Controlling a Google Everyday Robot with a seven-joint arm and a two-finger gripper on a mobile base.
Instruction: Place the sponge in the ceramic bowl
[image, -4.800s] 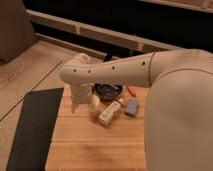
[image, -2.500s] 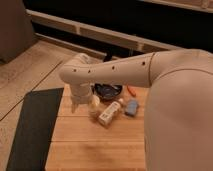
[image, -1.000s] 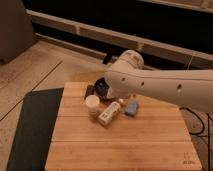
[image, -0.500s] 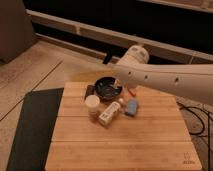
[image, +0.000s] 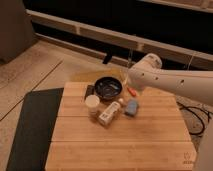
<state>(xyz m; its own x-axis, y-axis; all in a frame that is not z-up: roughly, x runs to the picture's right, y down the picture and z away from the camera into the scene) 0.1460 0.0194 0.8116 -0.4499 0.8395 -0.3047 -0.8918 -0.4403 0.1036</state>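
The end effector (image: 125, 79) hangs just right of the dark glossy round ceramic bowl (image: 107, 88); its opening cannot be told. The small light-blue sponge block (image: 132, 106) lies on the wooden worktop (image: 125, 145), near the bowl.

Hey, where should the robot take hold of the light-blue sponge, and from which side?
Grip the sponge across its narrower width, coming straight down from above. It lies flat on the board, and the white bottle sits close beside it, so a sideways approach looks crowded. The pincer itself is not visible; the arm hangs just beyond the sponge.
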